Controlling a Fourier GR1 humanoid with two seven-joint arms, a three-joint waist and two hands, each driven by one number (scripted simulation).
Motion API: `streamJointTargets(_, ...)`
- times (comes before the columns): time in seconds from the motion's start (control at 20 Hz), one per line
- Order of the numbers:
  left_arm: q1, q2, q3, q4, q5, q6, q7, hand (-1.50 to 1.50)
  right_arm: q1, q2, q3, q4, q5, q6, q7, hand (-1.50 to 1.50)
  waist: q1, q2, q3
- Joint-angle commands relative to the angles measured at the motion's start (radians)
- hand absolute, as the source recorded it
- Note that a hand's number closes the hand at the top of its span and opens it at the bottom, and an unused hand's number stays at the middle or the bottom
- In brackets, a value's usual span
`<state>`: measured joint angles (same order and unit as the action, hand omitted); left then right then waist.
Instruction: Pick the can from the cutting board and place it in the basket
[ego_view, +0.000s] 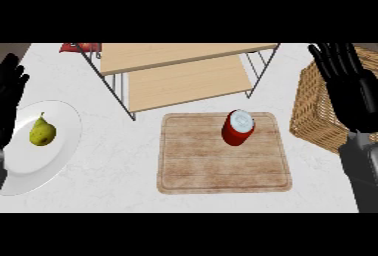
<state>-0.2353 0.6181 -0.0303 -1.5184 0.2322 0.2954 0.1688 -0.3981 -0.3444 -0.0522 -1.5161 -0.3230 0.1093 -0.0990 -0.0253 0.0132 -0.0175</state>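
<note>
Across the white counter (111, 160), the largest thing seen was a two-tier wooden shelf (181, 75) on thin wire legs, its far end cut off by the view's top. A wicker basket (314, 117) was set at the right, partly hidden behind the right hand (353, 95) and cut by the edge. The wooden cutting board (221, 160) was laid at the middle, fully shown. A white plate (52, 152) at the left was clipped by the border, and a green pear (42, 131) was held on it. The red can (238, 128) was stood upright on the board's far part, left of the right hand and well apart from it. That hand was raised with fingers straight and spread, empty. The left hand (10, 92), half cut off, was likewise kept spread. A small red object (81, 47) behind the shelf could not be made out.
</note>
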Motion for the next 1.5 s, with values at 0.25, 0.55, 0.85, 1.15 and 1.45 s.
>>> streamJointTargets(0.25,0.231,-0.222,-0.183,0.154,0.072,-0.076,0.080,0.00,-0.158,0.150,-0.022,0.106,0.081,-0.287,0.051,1.50,0.063,0.006,0.013)
streamJointTargets(0.55,0.268,-0.241,-0.234,0.169,0.047,-0.104,0.068,0.00,-0.266,0.338,0.334,0.237,0.451,-0.529,0.122,-1.50,0.081,-0.006,0.013)
streamJointTargets(0.85,0.310,-0.231,-0.207,0.171,0.051,-0.091,0.059,0.00,-0.311,0.192,0.399,0.321,0.742,-0.606,0.453,-1.50,0.032,-0.026,0.007)
streamJointTargets(1.15,0.333,-0.217,-0.185,0.155,0.060,-0.087,0.071,0.00,-0.474,0.008,0.457,0.295,0.878,-0.325,0.811,-1.50,-0.009,-0.046,0.007)
streamJointTargets(1.45,0.369,-0.226,-0.183,0.162,0.063,-0.104,0.035,0.00,-0.670,-0.058,0.456,0.152,0.775,0.076,1.109,-1.50,-0.017,-0.046,0.011)
